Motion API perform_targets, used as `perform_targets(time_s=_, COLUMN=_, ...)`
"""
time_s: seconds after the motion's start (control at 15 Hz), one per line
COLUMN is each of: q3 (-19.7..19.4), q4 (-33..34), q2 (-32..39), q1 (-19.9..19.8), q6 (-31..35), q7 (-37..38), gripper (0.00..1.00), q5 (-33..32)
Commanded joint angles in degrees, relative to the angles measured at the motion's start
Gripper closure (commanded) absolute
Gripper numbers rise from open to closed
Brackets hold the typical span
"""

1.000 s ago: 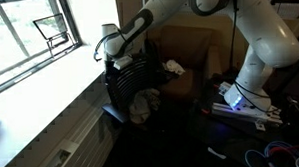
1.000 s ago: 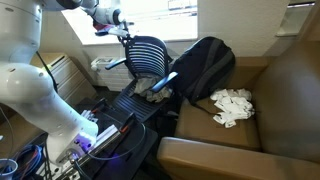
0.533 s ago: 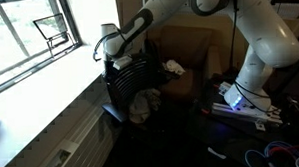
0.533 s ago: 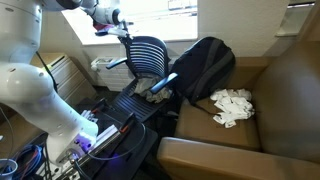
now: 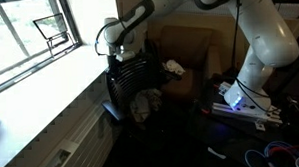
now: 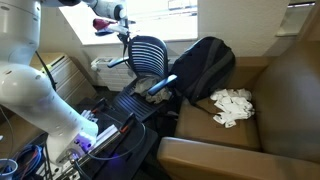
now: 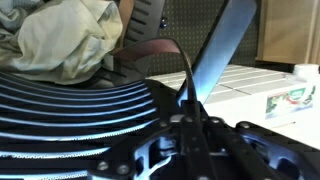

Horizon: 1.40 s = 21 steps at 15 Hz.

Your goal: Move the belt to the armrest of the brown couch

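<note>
Claw [image 7: 190, 100] pinched narrow on the belt [image 7: 216, 48], fingers close together at the foot of the wrist view with the dark strap caught between them; from the pinch, strap running up and arching over to the left, a brownish curved band [image 7: 150, 50]. Below and around the pinch, a black slatted backrest [image 7: 80, 120]; beyond it, upper left, a crumpled cream cloth [image 7: 60, 35].

In both exterior views, claw [image 5: 118, 57] [image 6: 123, 34] poised just above the top edge of that backrest, part of an office chair [image 5: 129, 82] [image 6: 150, 55]; pointing down, white arm [image 5: 152, 8] reaching over from above; belt itself too thin and dark to pick out there. Cream cloth [image 5: 142, 104] heaped on the chair seat.

Chair set between the window [image 5: 28, 33] and the brown couch [image 5: 183, 47] [image 6: 275, 100]; on the couch seat a black backpack [image 6: 205, 65] leaning at the far end, a white rag [image 6: 232, 105] lying just beside it. Couch armrest [image 6: 205, 155] in the foreground of an exterior view, well apart from the claw; belt up at the chair's backrest, held in the claw.
</note>
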Motion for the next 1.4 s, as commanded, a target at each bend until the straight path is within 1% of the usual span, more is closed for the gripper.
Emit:
perform_targets(time_s=0.0, q3=2.56, q4=-12.26, q2=-12.37, q1=-5.26, q6=-2.27, q7=-0.39, gripper=0.99, q5=7.66)
perform_targets(time_s=0.07, q3=2.21, q4=-14.95, q2=-15.42, q1=-5.64, q6=-0.86, q7=1.09, gripper=0.99, q5=9.77)
perform_targets(time_s=0.13, q3=1.45, q4=-17.35, q2=-18.27, q1=-5.48, q6=1.89, q7=3.43, gripper=0.99, q5=11.94)
perform_targets(time_s=0.27, q3=0.30, q4=-22.46, q2=-24.24, q1=-5.15, q6=6.05, q7=6.18, gripper=0.99, q5=14.54)
perform_targets(time_s=0.4, q3=0.18, q4=-27.69, q2=-29.94, q1=-4.63, q6=12.20, q7=7.65, gripper=0.99, q5=17.06)
perform_targets(time_s=0.47, q3=0.96, q4=-30.42, q2=-32.70, q1=-5.01, q6=15.82, q7=6.12, gripper=0.99, q5=19.51)
perform_targets(time_s=0.53, q3=3.51, q4=-33.25, q2=-36.07, q1=-7.03, q6=13.14, q7=-2.90, gripper=0.99, q5=23.64)
perform_targets(time_s=0.6, q3=4.29, q4=-34.85, q2=-38.26, q1=-6.88, q6=9.35, q7=-6.48, gripper=0.99, q5=26.01)
perform_targets(time_s=0.67, q3=1.05, q4=-27.24, q2=-31.21, q1=-4.38, q6=10.79, q7=-0.26, gripper=0.95, q5=21.85)
perform_targets(time_s=0.73, q3=1.44, q4=-29.67, q2=-33.81, q1=-4.18, q6=9.95, q7=-2.96, gripper=0.95, q5=23.85)
perform_targets(time_s=0.8, q3=1.72, q4=-31.56, q2=-35.81, q1=-3.96, q6=9.81, q7=-3.85, gripper=0.95, q5=24.49)
perform_targets(time_s=0.87, q3=1.91, q4=-32.71, q2=-36.91, q1=-3.84, q6=9.82, q7=-3.98, gripper=0.99, q5=24.57)
perform_targets(time_s=0.93, q3=0.76, q4=-35.62, q2=-39.89, q1=-4.22, q6=14.28, q7=-1.68, gripper=0.99, q5=25.16)
perform_targets(time_s=1.07, q3=-1.81, q4=-40.88, q2=-46.25, q1=-6.29, q6=15.95, q7=-1.69, gripper=0.99, q5=26.85)
perform_targets(time_s=1.33, q3=-7.61, q4=-48.62, q2=-55.09, q1=-7.73, q6=21.06, q7=2.14, gripper=0.99, q5=24.59)
